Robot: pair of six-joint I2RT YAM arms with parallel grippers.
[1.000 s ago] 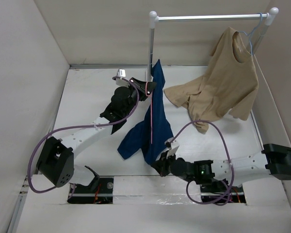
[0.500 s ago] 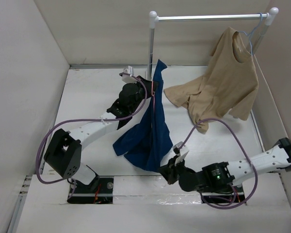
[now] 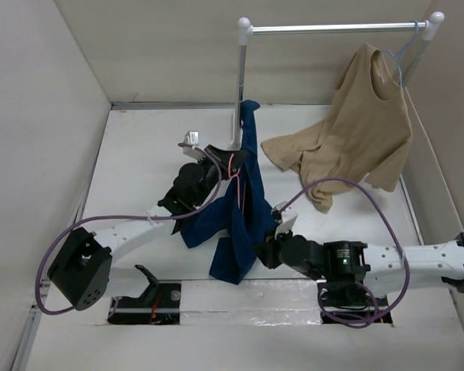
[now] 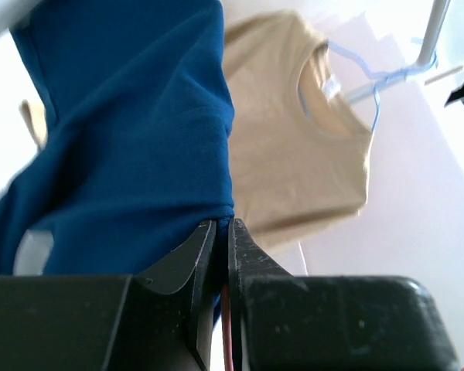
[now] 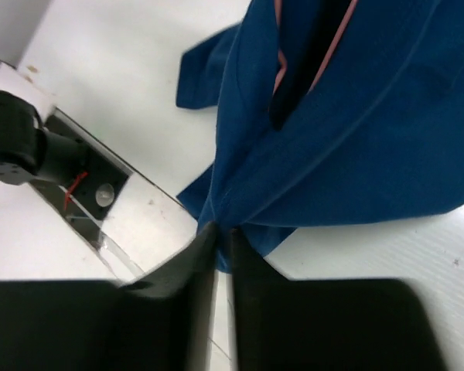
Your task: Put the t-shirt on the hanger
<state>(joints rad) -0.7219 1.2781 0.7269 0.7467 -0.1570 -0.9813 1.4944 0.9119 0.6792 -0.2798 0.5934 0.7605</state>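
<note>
Navy t-shirt (image 3: 247, 202) fabric is held hanging just in front of the rack post (image 3: 242, 85), with the left claw (image 4: 216, 232) clamped on the hanger (image 5: 339, 37) and the right claw (image 5: 216, 230) pinched shut on the lower hem, seemingly so the shirt is stretched along the wire.

We see the t-shirt (image 3: 251, 205) as soft, matt cloth, the tan shirt (image 3: 363, 131) at upper right as matt knit. The rail (image 3: 332, 28) gleams like polished metal; the tabletop (image 3: 139, 154) is smooth and matt; the left claw (image 4: 222, 226) is semi-gloss black plastic.
</note>
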